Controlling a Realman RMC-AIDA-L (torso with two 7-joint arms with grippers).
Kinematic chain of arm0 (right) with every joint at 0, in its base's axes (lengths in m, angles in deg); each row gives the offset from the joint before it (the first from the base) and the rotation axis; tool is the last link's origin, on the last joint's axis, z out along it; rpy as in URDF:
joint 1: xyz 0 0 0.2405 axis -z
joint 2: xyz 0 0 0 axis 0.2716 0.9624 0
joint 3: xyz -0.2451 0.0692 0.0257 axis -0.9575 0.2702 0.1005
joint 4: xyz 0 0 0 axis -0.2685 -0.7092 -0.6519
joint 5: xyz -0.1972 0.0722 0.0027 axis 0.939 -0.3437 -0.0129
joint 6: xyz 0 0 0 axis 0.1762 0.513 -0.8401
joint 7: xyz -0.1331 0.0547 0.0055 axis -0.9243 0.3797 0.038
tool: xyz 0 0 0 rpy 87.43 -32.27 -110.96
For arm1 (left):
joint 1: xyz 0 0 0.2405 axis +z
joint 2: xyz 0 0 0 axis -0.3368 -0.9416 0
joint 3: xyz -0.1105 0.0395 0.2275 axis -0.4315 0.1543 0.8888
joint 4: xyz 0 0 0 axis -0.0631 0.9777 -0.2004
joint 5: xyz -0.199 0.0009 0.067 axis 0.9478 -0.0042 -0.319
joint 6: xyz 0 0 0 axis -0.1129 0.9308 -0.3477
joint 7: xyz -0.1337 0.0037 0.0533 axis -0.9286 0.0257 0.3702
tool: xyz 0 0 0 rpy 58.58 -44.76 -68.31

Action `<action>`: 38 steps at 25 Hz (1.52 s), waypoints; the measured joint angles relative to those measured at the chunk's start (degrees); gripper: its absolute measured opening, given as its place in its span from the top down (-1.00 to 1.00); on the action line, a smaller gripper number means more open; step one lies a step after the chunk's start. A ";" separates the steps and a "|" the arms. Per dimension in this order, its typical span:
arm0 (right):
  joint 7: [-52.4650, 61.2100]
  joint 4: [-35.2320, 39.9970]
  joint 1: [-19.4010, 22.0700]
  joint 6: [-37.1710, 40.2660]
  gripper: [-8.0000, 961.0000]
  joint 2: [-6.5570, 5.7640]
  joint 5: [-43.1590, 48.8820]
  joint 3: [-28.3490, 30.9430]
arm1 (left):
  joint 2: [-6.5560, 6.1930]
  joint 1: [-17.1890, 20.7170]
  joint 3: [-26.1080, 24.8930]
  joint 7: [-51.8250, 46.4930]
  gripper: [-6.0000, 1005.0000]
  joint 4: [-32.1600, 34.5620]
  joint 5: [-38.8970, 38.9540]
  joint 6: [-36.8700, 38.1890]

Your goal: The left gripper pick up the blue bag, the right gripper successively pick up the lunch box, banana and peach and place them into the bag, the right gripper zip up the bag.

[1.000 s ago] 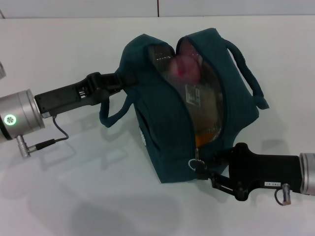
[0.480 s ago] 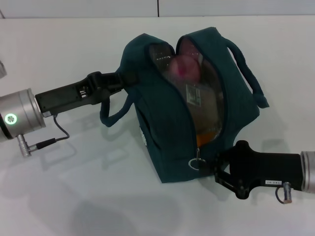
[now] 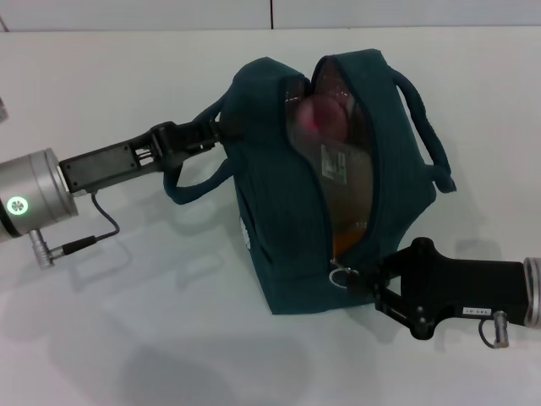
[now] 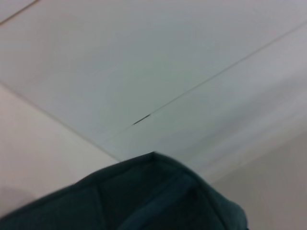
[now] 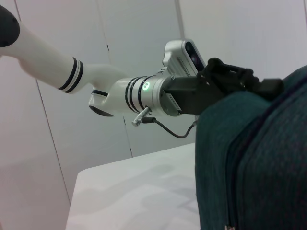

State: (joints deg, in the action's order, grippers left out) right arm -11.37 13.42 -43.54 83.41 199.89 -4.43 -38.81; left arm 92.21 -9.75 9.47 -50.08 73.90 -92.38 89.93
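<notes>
Black fingers of the right gripper (image 3: 365, 280) were pinched together on the metal ring pull (image 3: 341, 275) at the near end of the zipper, low on the blue bag (image 3: 279, 220), with the arm reaching in from the right along the white table (image 3: 152, 338). The zipper slit ran up and away from that grip and gaped open along most of its length. Through the gap showed the silver foil lining, the pink peach (image 3: 317, 116) near the far end, the clear lunch box (image 3: 342, 169) with its label in the middle, and a strip of orange-yellow banana (image 3: 345, 238) just above the pull.

On the opposite side, the left gripper (image 3: 215, 131) was clamped on the bag's upper left edge beside the loop handle (image 3: 190, 182), holding that wall up. The right wrist view showed the same claw (image 5: 235, 79) biting the top of the teal fabric (image 5: 259, 158). The left wrist view caught mostly white walls, with only a dark teal fold of the bag (image 4: 144, 196) along the bottom.

The second handle (image 3: 427, 135) arched over the bag's right side.
</notes>
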 joint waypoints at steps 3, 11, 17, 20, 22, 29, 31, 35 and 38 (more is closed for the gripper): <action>-0.01 1.19 0.53 0.06 0.96 0.00 -0.48 0.03 | 0.02 0.75 -0.02 3.48 0.53 -0.01 2.24 0.43; 0.14 6.84 3.55 3.59 0.96 -0.18 -1.62 0.80 | -0.09 3.17 -0.58 10.97 0.09 -0.46 9.12 0.29; 0.01 9.96 5.40 7.62 0.96 -0.24 -2.03 5.20 | 0.10 4.34 -0.58 15.92 -0.42 -0.65 13.45 0.23; 0.18 10.65 4.96 7.50 0.96 -0.09 -3.40 5.63 | 0.13 4.22 -0.54 17.87 -0.61 -1.49 14.48 0.33; 0.41 10.78 4.29 6.82 0.96 0.07 -4.72 5.63 | 0.09 4.14 -0.56 18.96 -0.69 -2.21 15.08 0.34; 2.51 9.96 1.34 4.95 0.95 0.39 -6.78 4.22 | -0.01 4.26 -0.50 20.16 -0.77 -2.69 15.60 0.28; 2.53 9.45 1.39 4.38 0.95 0.43 -6.79 2.70 | 0.01 4.38 -0.51 20.16 -0.77 -2.71 15.60 0.28; 3.03 9.40 1.93 4.85 0.95 0.40 -7.22 1.84 | 0.07 4.81 -0.60 20.18 -0.77 -2.73 15.63 0.25; 5.13 10.79 2.04 5.44 0.95 0.00 -9.42 2.17 | 0.07 4.90 -0.50 20.22 -0.77 -2.74 15.64 0.27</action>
State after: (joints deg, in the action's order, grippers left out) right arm -6.25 24.21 -41.50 88.84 199.89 -13.86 -36.64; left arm 92.27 -4.84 8.97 -29.87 71.16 -76.74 90.19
